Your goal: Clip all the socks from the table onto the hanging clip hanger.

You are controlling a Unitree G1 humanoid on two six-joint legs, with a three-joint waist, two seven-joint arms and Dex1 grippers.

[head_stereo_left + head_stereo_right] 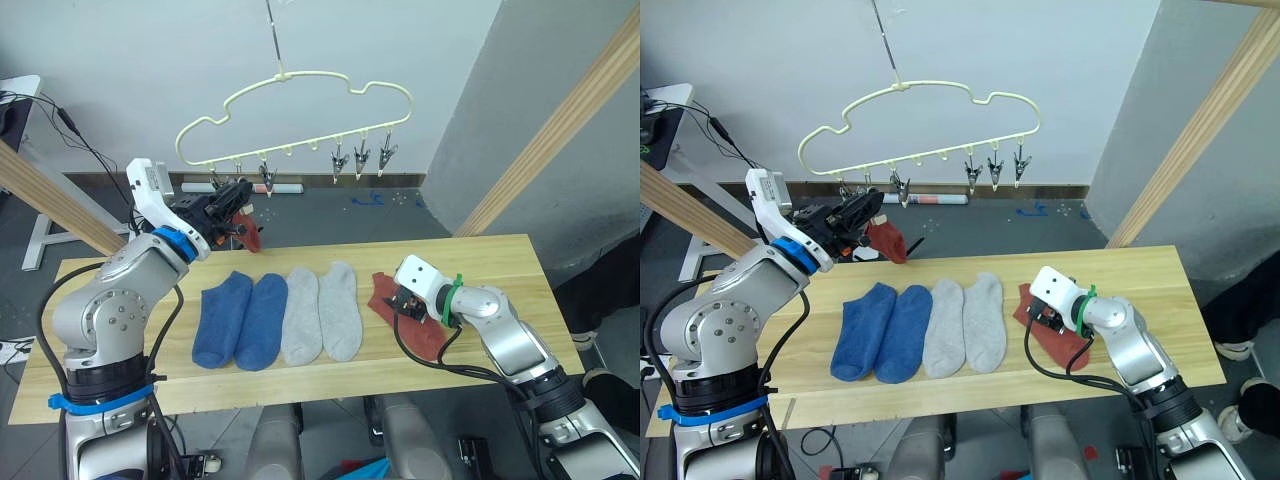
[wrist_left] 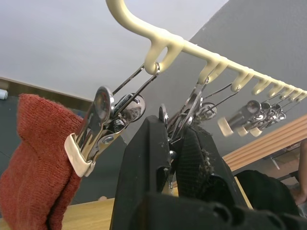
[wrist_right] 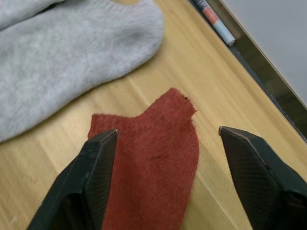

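Observation:
The pale yellow-green clip hanger (image 1: 300, 95) hangs on its hook above the table's (image 1: 480, 260) far edge. One rust red sock (image 1: 250, 232) dangles from a clip (image 2: 103, 127) near the hanger's left end. Beside it, my left gripper (image 2: 175, 139) is shut on the neighbouring metal clip (image 2: 184, 112). On the table lie two blue socks (image 1: 240, 318) and two light grey socks (image 1: 322, 310), side by side. To their right lies a second rust red sock (image 3: 153, 163), with my right gripper (image 3: 168, 139) open just above its cuff end, a finger on either side.
Slanted pale wooden poles stand at the left (image 1: 50, 200) and right (image 1: 560, 130) of the table. Several free clips (image 1: 360, 158) hang along the hanger's right half. A long white tube lies beyond the table's far edge.

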